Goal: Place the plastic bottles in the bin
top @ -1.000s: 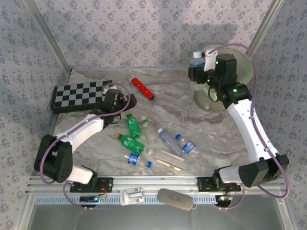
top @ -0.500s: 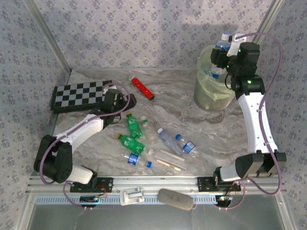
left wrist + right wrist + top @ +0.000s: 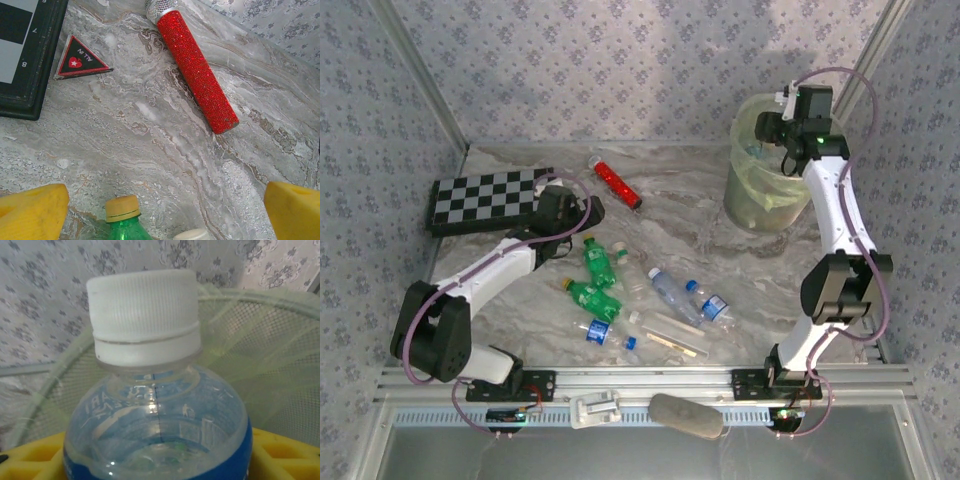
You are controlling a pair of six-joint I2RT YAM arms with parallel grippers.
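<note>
The right gripper (image 3: 768,130) has swung over the far-right bin (image 3: 748,205), jaws clamped on a bottle (image 3: 155,425); release seems next. The left gripper (image 3: 162,202) has its jaws apart.

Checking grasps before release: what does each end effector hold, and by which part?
The right end effector holds a white-capped bottle by its blue-labelled body; the left end effector is open, empty.

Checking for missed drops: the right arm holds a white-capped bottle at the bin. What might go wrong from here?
The right pincer holds the bottle close to the bin rim; released, it may clip the rim and bounce out.
The left pincer hangs open above the table, clear of a green bottle crowded by a white cap; closing would pinch neither.
</note>
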